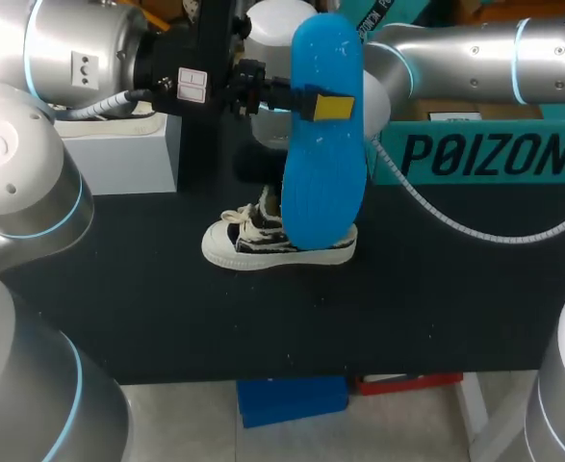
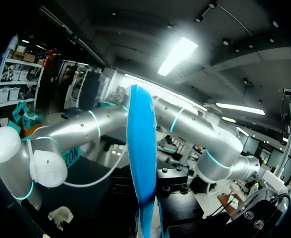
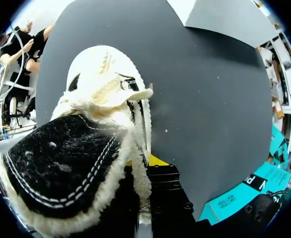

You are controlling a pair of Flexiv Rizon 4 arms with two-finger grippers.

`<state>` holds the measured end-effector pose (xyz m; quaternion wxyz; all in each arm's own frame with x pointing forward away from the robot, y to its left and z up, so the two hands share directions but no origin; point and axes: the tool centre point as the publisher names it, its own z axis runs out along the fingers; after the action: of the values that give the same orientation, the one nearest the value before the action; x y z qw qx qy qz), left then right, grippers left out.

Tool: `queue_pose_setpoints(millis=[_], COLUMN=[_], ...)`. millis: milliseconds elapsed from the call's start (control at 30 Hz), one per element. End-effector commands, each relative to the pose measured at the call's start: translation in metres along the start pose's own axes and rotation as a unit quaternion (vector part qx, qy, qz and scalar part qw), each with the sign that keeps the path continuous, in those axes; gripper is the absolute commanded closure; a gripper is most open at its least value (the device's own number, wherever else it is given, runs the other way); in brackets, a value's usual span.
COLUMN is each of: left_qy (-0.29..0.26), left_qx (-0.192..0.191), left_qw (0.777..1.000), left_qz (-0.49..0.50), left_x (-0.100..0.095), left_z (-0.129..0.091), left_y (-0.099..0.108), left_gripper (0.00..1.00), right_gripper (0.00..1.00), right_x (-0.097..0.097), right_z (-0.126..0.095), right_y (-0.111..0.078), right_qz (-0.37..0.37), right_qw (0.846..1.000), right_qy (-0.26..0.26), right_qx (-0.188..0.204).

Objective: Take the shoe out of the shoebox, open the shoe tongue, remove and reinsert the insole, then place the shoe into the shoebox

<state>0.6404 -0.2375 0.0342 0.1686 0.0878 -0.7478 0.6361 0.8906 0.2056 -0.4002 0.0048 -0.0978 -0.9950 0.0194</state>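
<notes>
My left gripper (image 1: 326, 106) holds a blue insole (image 1: 325, 135) upright above the table, one yellow tip pressed on its face. In the left wrist view the insole (image 2: 140, 163) rises edge-on from between the fingers. Below and behind it, a zebra-patterned low shoe (image 1: 263, 243) with a white toe cap stands on the black table. My right arm (image 1: 455, 58) reaches down behind the insole, which hides its gripper. In the right wrist view the right gripper (image 3: 152, 166) is shut on the fleece-lined black tongue (image 3: 61, 163) of the shoe (image 3: 105, 74), with one yellow tip showing.
A teal shoebox (image 1: 484, 154) stands at the back right of the table, with a coiled cable (image 1: 475, 231) hanging in front of it. A white box (image 1: 118, 154) sits at the back left. The black tabletop (image 1: 263, 327) lies bare in front of the shoe.
</notes>
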Motion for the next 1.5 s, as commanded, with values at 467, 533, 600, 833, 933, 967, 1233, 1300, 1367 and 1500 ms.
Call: queue_pose_setpoints(millis=[467, 533, 600, 833, 933, 967, 1233, 1300, 1367, 1500], left_qy=[-0.002, -0.002, -0.002, -0.002, -0.002, -0.002, -0.002, -0.002, -0.002, -0.002], left_qx=[-0.001, -0.001, -0.001, -0.001, -0.001, -0.001, -0.001, -0.001, -0.001, -0.001], left_qw=[1.000, 1.000, 1.000, 1.000, 1.000, 1.000, 1.000, 1.000, 1.000, 1.000], left_qz=[-0.001, -0.001, -0.001, -0.001, -0.001, -0.001, -0.001, -0.001, -0.001, -0.001], left_x=[0.000, 0.000, 0.000, 0.000, 0.000, 0.000, 0.000, 0.000, 0.000, 0.000], left_z=[0.001, 0.001, 0.001, 0.001, 0.001, 0.001, 0.001, 0.001, 0.001, 0.001], left_y=[0.000, 0.000, 0.000, 0.000, 0.000, 0.000, 0.000, 0.000, 0.000, 0.000], left_gripper=[1.00, 1.00, 1.00, 1.00, 1.00, 1.00, 1.00, 1.00, 1.00, 1.00], right_gripper=[1.00, 1.00, 1.00, 1.00, 1.00, 1.00, 1.00, 1.00, 1.00, 1.00], right_x=[-0.014, -0.014, -0.013, -0.013, -0.013, -0.014, -0.009, -0.008, -0.008, -0.006], right_z=[-0.083, -0.080, -0.077, -0.073, -0.072, -0.071, -0.050, -0.046, -0.041, -0.034], right_y=[-0.040, -0.042, -0.044, -0.043, -0.042, -0.042, -0.035, -0.033, -0.031, -0.026], right_qz=[0.578, 0.613, 0.643, 0.706, 0.723, 0.725, 0.742, 0.743, 0.745, 0.750], right_qw=[0.814, 0.787, 0.762, 0.703, 0.684, 0.681, 0.662, 0.661, 0.659, 0.654], right_qy=[-0.032, -0.039, -0.048, -0.056, -0.061, -0.071, -0.058, -0.056, -0.053, -0.052], right_qx=[0.048, 0.054, 0.057, 0.068, 0.074, 0.081, 0.085, 0.086, 0.085, 0.085])
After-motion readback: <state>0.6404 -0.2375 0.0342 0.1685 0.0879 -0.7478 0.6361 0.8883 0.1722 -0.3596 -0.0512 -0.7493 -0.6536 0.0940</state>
